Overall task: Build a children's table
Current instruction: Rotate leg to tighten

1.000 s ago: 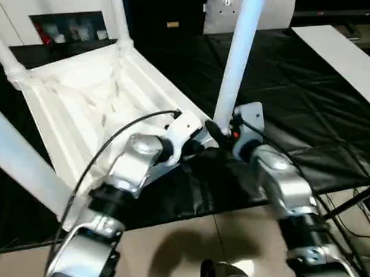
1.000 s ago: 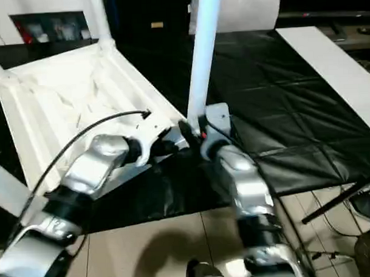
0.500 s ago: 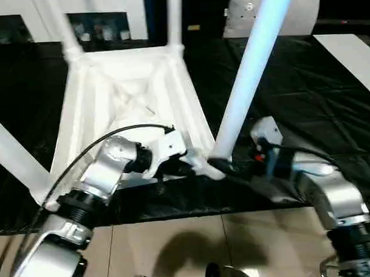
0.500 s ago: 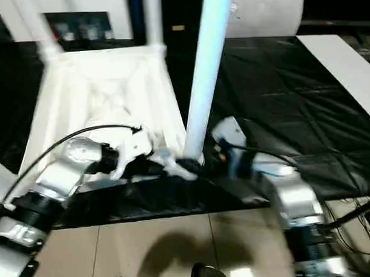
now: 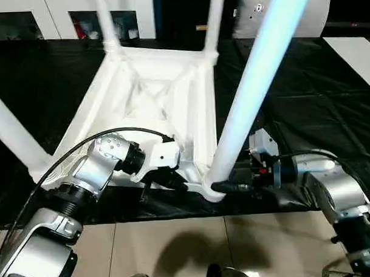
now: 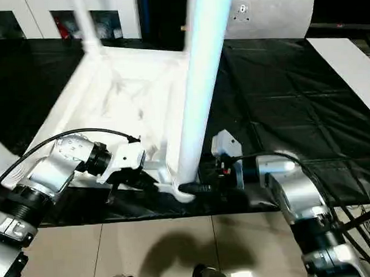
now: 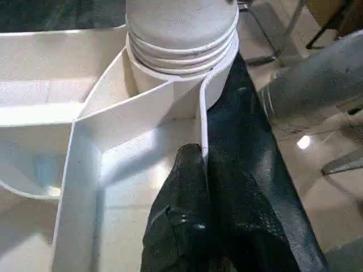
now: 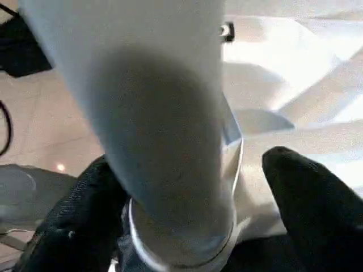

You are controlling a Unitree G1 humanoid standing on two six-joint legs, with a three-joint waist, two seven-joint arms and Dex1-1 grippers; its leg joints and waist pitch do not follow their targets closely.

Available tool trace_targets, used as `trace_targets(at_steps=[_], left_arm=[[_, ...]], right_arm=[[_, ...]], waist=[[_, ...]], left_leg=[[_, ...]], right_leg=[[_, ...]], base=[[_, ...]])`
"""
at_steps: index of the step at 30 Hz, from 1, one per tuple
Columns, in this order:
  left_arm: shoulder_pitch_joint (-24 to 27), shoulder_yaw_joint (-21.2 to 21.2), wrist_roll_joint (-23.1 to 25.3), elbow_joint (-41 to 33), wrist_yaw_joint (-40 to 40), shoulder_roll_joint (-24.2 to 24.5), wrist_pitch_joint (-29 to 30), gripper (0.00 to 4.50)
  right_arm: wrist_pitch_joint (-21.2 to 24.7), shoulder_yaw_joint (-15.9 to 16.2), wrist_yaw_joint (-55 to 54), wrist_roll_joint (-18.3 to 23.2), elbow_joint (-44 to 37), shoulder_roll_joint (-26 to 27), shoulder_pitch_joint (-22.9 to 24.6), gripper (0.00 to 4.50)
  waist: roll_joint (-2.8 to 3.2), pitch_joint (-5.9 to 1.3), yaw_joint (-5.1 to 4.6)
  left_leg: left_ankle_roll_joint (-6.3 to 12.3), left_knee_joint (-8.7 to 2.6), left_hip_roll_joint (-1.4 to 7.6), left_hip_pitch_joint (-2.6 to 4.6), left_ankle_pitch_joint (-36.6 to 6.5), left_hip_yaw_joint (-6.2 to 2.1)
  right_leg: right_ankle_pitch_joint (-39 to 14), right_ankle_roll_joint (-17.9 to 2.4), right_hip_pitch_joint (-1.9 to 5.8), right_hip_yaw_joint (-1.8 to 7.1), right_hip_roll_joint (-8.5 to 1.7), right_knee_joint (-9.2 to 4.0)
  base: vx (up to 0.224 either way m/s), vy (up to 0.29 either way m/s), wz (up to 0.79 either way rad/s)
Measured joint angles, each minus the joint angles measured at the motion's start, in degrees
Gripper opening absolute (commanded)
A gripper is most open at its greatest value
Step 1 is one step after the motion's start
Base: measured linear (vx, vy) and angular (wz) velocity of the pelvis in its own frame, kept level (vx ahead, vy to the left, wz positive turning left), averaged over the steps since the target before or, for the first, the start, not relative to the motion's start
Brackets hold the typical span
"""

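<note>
Black mat (image 5: 305,98); both arms at table corner (image 5: 208,189).

Head pair high above, wrist cameras close in at one corner.
Both eye views look forward and down on the upturned children's table (image 5: 159,97); the wrist views sit very near its closest leg (image 6: 199,95), apparently from opposite sides.

black-covered bench (image 5: 305,92), upturned white table (image 5: 153,109)
</note>
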Motion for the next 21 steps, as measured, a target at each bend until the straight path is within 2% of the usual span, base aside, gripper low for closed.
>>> trace_targets(at_steps=[1, 3, 5, 7, 10, 21], left_arm=[[-0.1, -0.2, 0.0, 0.1, -0.3, 0.0, -0.2, 0.0], [-0.4, -0.6, 0.0, 0.2, -0.6, 0.0, -0.8, 0.0], [-0.8, -0.9, -0.1, 0.7, -0.7, -0.2, -1.2, 0.0], [-1.1, -0.9, 0.0, 1.3, -0.7, -0.5, -1.7, 0.0], [-1.2, -0.9, 0.0, 1.7, -0.7, -0.6, -2.2, 0.0], [-1.4, -1.2, 0.0, 2.7, -1.3, -0.9, -3.4, 0.0]], right_arm=[[0.0, 0.2, 0.6, 0.3, 0.0, -0.1, -0.1, 3.63], [0.0, 1.0, 2.0, 0.8, 0.1, -0.3, -0.3, 3.62], [0.4, 1.5, 3.2, 1.1, 0.1, -0.3, -0.3, 3.27], [1.1, 1.8, 4.6, 1.2, 0.1, -0.4, -0.3, 3.18], [1.4, 2.0, 5.3, 1.3, 0.1, -0.6, -0.3, 2.83], [2.1, 2.0, 6.1, 1.5, 0.0, -1.3, -0.6, 2.15]], waist=[[-0.01, 0.0, 0.05], [-0.04, -0.01, 0.19], [-0.05, -0.01, 0.34], [-0.07, -0.02, 0.48], [-0.09, -0.03, 0.63], [-0.1, -0.04, 1.02]], left_leg=[[0.0, 0.01, 0.01, 0.0, 0.0, 0.0], [0.0, 0.03, 0.01, 0.0, 0.0, 0.0], [0.0, 0.05, 0.01, 0.0, 0.0, 0.0], [0.0, 0.08, 0.01, -0.01, 0.0, 0.0], [0.0, 0.1, 0.02, -0.01, 0.0, 0.0], [0.0, 0.12, 0.02, 0.0, 0.0, 0.0]], right_leg=[[0.0, 0.0, 0.0, 0.0, 0.0, 0.01], [0.0, 0.0, 0.0, -0.01, 0.0, 0.03], [0.0, 0.0, 0.01, -0.01, 0.0, 0.03], [0.0, 0.0, 0.01, -0.01, 0.0, 0.04], [0.0, 0.0, 0.01, -0.01, 0.0, 0.04], [0.0, 0.0, 0.02, -0.01, -0.01, 0.07]], base=[[0.0, 0.0, 0.0], [0.0, 0.0, 0.0], [0.0, 0.0, 0.0], [0.0, 0.0, 0.0], [0.0, 0.0, 0.0], [0.0, 0.0, 0.0]])
